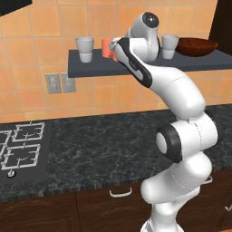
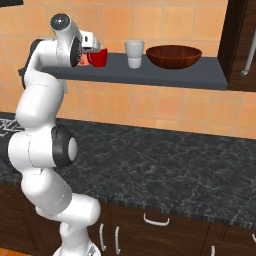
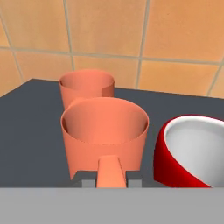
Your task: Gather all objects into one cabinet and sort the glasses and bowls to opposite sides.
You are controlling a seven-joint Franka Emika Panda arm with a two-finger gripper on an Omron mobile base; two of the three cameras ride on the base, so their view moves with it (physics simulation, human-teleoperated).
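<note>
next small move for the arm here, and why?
Probably open the jaws and back straight off. In the hand view the salmon mug stands upright on the shelf, handle between the fingertips, with the salmon cup right behind and the red cup close beside, so sideways motion risks a knock.

White rounded arm — dark joints, glossy

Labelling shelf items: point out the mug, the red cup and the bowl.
mug [image 3: 105,131], hand view, inner wall.
red cup [image 3: 192,148], hand view, white inside.
bowl [image 2: 173,56], right base view, outer side.
</note>
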